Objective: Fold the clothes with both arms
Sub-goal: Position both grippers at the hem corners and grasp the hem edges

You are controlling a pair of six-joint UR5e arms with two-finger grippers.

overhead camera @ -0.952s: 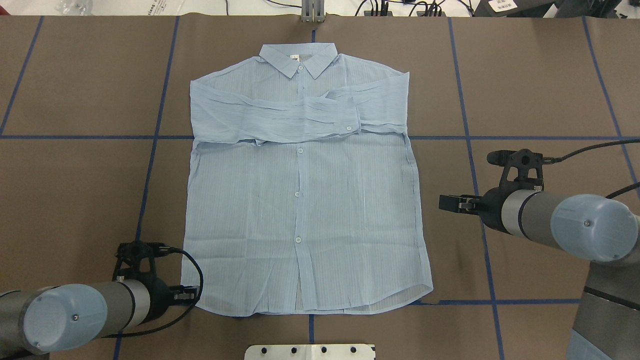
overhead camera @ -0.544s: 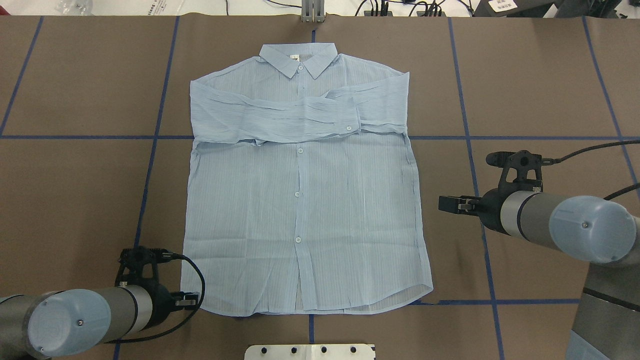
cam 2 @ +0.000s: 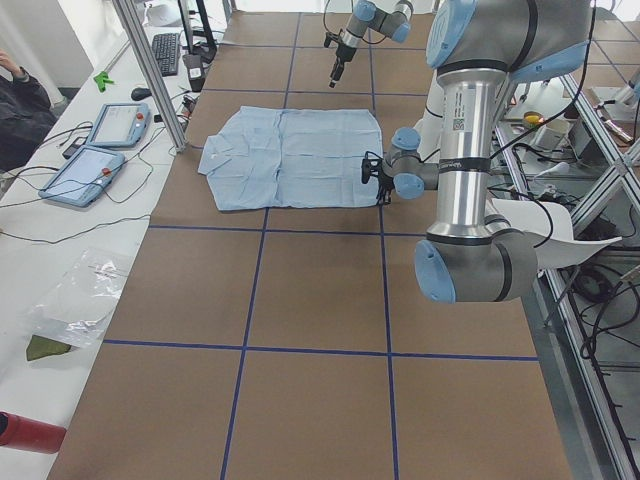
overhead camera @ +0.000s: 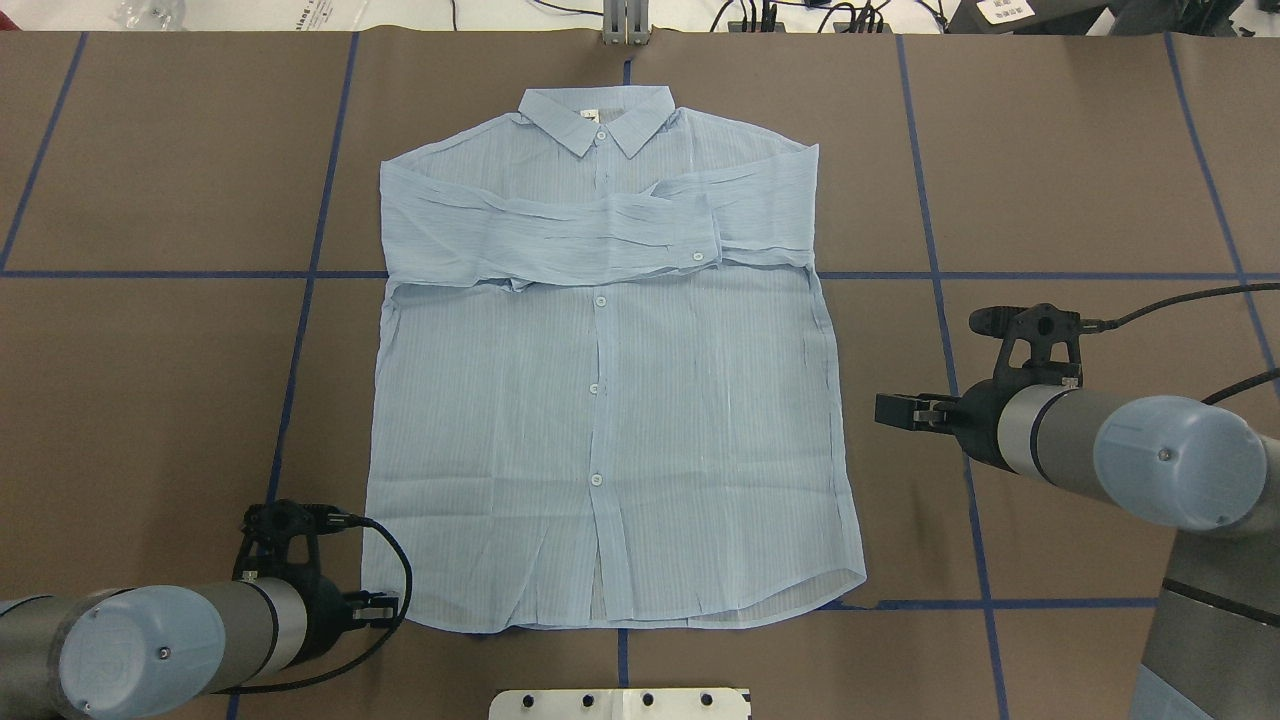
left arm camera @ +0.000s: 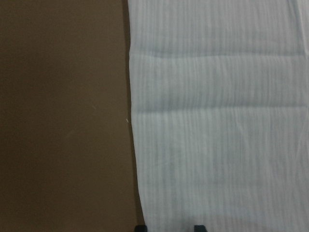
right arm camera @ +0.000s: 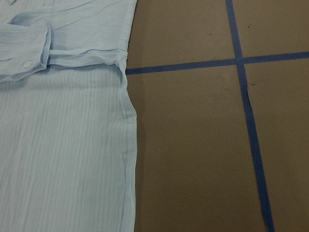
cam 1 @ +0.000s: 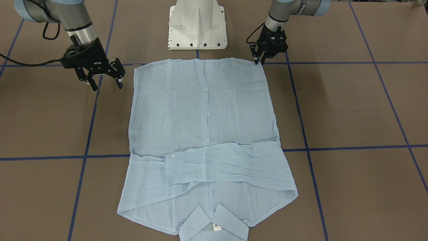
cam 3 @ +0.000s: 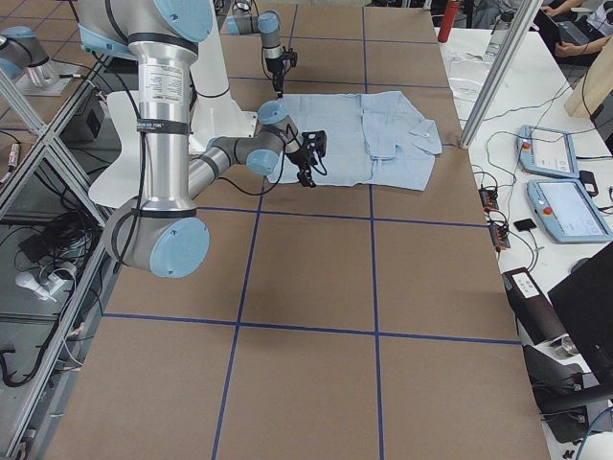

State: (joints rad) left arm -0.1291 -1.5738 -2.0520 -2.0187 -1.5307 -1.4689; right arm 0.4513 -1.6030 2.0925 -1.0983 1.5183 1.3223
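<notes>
L gripper [overhead camera: 388, 606] has pulled nearer, onto the near-left hem corner of the shirt [overhead camera: 600, 420]. R gripper [cam 1: 107, 86] barely moved, beside the right edge. R spread, L closing, both empty. Shirt flat btwn them. Step: corner approach. Next, R prob. needs the near-right corner.

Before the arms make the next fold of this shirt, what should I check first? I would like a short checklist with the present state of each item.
1. Sleeves folded across the chest of the shirt: ok.
2. Body and hem lying flat: ok, only small wrinkles.
3. Left end effector at its hem corner: ok.
4. Right end effector at its hem corner: not ok; it is beside the side edge, apart from the cloth.
5. Right end effector open: ok; the left one is closing.
6. Cloth between the left fingers: cannot tell.
</notes>
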